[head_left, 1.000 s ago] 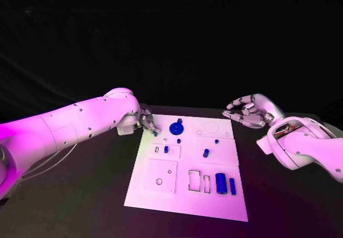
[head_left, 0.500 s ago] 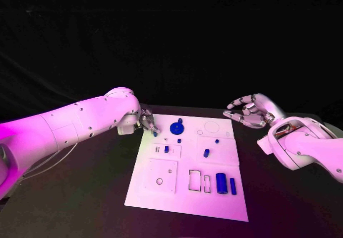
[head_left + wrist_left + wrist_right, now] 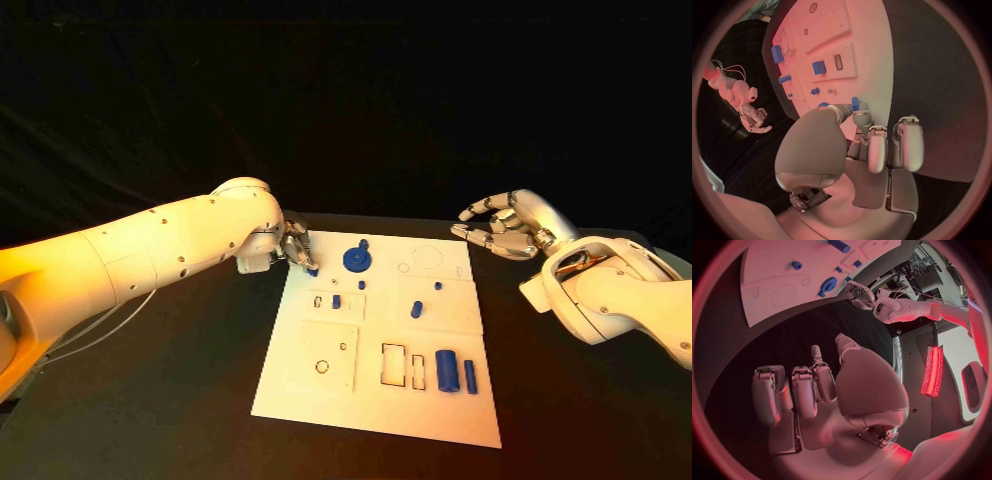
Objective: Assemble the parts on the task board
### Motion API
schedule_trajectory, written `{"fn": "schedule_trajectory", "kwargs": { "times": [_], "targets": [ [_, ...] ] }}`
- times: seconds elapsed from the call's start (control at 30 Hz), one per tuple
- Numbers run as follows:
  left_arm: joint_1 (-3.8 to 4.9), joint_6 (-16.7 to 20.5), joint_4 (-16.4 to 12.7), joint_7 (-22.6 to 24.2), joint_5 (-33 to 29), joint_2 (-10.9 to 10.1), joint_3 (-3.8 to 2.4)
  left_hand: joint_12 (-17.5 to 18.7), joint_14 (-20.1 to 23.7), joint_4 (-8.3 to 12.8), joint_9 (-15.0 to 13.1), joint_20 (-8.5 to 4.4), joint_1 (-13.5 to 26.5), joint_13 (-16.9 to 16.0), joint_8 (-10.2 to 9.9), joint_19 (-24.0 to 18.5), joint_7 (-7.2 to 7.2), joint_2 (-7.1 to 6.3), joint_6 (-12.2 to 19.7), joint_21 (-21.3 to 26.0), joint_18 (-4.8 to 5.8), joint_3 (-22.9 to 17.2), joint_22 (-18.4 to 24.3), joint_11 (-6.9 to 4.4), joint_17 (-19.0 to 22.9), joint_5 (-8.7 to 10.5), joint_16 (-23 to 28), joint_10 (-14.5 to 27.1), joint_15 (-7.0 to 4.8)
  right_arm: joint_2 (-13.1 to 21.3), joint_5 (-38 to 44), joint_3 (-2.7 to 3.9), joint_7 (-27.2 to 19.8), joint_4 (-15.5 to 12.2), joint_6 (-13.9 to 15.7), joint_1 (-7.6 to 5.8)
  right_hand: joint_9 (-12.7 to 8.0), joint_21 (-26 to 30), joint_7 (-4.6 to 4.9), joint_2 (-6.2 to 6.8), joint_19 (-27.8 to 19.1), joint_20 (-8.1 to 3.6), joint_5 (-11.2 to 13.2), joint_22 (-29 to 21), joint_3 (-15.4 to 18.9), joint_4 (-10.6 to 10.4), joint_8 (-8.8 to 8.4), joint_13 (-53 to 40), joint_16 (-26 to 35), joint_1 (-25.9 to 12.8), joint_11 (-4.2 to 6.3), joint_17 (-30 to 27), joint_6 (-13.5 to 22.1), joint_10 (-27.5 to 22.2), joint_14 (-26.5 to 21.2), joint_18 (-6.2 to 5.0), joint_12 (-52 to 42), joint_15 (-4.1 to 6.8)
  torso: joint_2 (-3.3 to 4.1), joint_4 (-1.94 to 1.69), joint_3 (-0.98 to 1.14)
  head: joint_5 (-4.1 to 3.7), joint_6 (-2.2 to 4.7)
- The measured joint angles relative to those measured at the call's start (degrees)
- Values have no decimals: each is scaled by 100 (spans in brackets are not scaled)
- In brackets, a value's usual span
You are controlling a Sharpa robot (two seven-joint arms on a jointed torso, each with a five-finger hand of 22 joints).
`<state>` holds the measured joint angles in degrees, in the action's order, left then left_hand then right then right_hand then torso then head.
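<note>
Left hand [image 3: 296, 245] sits at the far-left corner of the white board [image 3: 361, 400], fingers [image 3: 877, 150] curled in. A small blue piece [image 3: 855, 103] is at the fingertips right on the board edge; the thumb and one finger look pinched on it, but it's partly hidden, so the grip isn't certain.

Right hand [image 3: 502, 226] hovers off the board's far-right corner, above the black tabletop [image 3: 144, 400], palm toward the board, fingers [image 3: 803, 390] loosely bent and apart, holding nothing.

On the board: blue round disc [image 3: 355, 260] near the far edge, just beside the left hand. Small blue peg [image 3: 336, 301] and a second one [image 3: 415, 309] in the middle rows. Two longer blue bars [image 3: 447, 370] side by side toward the near-right, next to empty rectangular slots [image 3: 392, 364]. Square outline [image 3: 327, 354] on the near-left with nothing in it.
</note>
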<state>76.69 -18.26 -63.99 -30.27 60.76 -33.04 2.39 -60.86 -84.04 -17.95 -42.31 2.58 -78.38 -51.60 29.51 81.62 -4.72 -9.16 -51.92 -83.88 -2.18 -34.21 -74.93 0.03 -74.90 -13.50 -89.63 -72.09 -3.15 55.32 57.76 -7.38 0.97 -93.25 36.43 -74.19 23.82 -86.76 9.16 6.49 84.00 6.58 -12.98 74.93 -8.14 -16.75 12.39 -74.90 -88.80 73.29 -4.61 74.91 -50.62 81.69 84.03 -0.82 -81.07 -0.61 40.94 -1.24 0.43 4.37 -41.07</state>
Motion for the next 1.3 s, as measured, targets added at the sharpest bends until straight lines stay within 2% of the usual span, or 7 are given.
{"fn": "schedule_trajectory", "kwargs": {
  "times": [0.07,0.2,0.27,0.33,0.7,0.93,1.3],
  "targets": [
    [-3,11,-28,10,-14,-25,0,0,0,5,-74,30,148,8,81,30,0,-157,0,-11,1,-248,0,20,0,-4,0,-20,0,1,0,0,0,0,0,0,0,0,0,0,0,0,0,0,0,0,0,0,0,0,0,0,0,0,0,0,0,0,0,-1,1,1,2],
    [-17,69,-151,40,-89,-135,1,0,0,69,-200,30,270,-6,122,30,-13,-280,-26,-35,0,-372,0,17,0,-5,0,-65,0,5,0,0,-1,0,0,0,0,0,0,0,0,0,0,0,0,0,0,0,0,0,0,0,0,0,0,0,0,0,-2,-3,-1,-3,3],
    [-22,123,-254,60,-151,-216,2,-35,0,59,-206,8,318,-32,123,51,15,-327,-55,-37,1,-384,0,-2,0,-47,0,-86,0,6,-1,0,-2,0,0,1,0,0,0,0,0,0,0,-1,0,0,0,0,0,0,0,-1,0,0,0,0,0,0,-4,-3,-1,-3,3],
    [-24,179,-369,80,-213,-301,2,-38,0,185,-209,0,360,-36,143,60,22,-369,-62,-60,1,-511,0,-4,0,-58,0,-108,0,8,-2,0,-2,0,1,1,0,0,0,0,0,0,0,-1,0,0,0,0,0,0,0,0,0,0,0,0,0,0,-7,-3,-2,0,4],
    [-31,611,-1262,205,-568,-883,0,-122,21,255,-242,-23,574,-138,169,183,85,-519,-228,-144,1,-581,1,-63,0,-484,0,-291,-21,23,-7,0,-5,2,3,1,5,0,0,-30,0,0,0,-2,0,0,0,-4,0,-30,0,-1,0,0,0,0,0,0,-17,-20,-9,15,9],
    [-141,846,-1648,293,-652,-1120,1,-171,-1,312,-235,-42,627,-205,169,202,77,-572,-301,-193,1,-588,1,-76,0,-717,0,-382,-42,34,-10,0,-6,3,4,8,5,0,0,-30,0,0,0,-2,0,0,0,-4,0,-30,0,4,0,0,0,0,0,0,-18,-26,-14,18,-7],
    [-366,1011,-1876,422,-355,-1185,12,-171,-1,312,-229,-42,642,-212,168,202,85,-587,-309,-194,1,-588,1,-76,0,-755,0,-382,-42,37,-15,0,-8,3,4,26,4,0,-17,-30,0,0,0,-3,0,0,23,-3,0,-30,0,3,-17,0,0,0,0,0,-9,-20,-13,30,-16]
  ]
}}
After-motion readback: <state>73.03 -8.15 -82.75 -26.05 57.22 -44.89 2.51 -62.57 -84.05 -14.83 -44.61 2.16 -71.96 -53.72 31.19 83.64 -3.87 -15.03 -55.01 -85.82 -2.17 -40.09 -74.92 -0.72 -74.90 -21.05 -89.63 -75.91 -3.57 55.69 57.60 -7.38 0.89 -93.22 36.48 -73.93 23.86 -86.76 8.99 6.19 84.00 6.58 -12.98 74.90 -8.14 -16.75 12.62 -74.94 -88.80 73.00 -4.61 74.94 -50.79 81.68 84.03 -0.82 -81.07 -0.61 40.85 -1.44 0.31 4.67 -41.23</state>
